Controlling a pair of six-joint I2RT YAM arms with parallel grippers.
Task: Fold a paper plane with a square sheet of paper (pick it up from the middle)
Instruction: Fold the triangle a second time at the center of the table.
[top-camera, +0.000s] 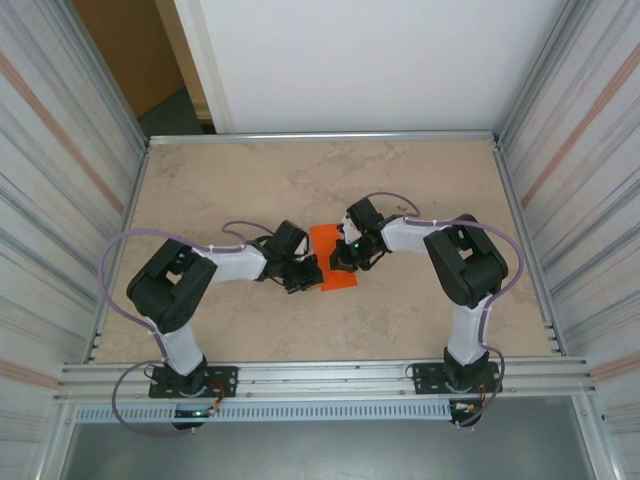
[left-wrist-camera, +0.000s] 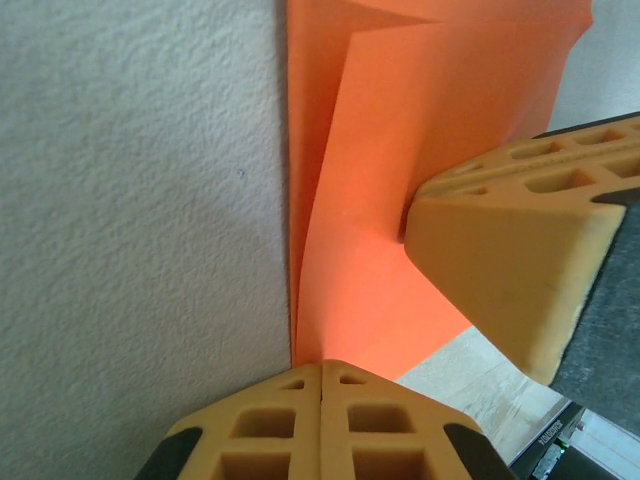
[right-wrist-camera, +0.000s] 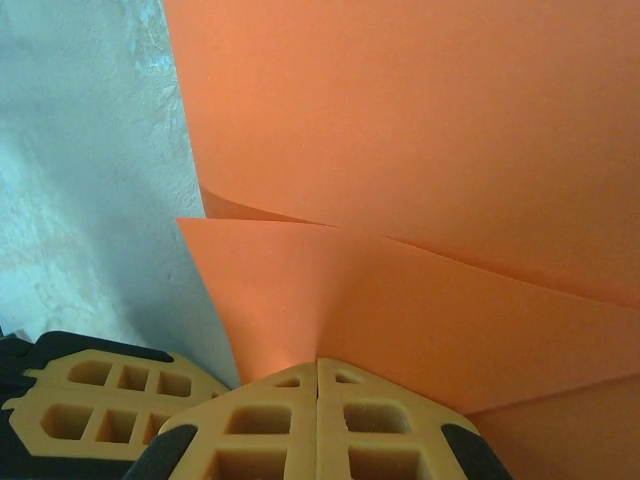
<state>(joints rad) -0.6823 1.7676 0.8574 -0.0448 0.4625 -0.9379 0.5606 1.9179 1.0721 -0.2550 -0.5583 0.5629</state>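
Note:
The square sheet of paper (top-camera: 328, 245) is bright orange and partly folded, lying mid-table between my two grippers. My left gripper (top-camera: 308, 275) is at its near left corner and my right gripper (top-camera: 342, 262) at its near right side, almost touching each other. In the left wrist view the paper (left-wrist-camera: 400, 150) stands up in a curved flap that runs into the tip of my shut left gripper (left-wrist-camera: 322, 364); the right gripper's fingers (left-wrist-camera: 510, 250) press on it from the right. In the right wrist view a creased flap of paper (right-wrist-camera: 420, 130) puckers into my shut right gripper (right-wrist-camera: 317, 362), with the left fingers (right-wrist-camera: 100, 400) beside it.
The beige table (top-camera: 250, 180) is boxed in by striped walls on the left (top-camera: 60, 150) and right (top-camera: 590, 150), with a metal rail (top-camera: 330, 380) along the near edge where both arm bases are bolted.

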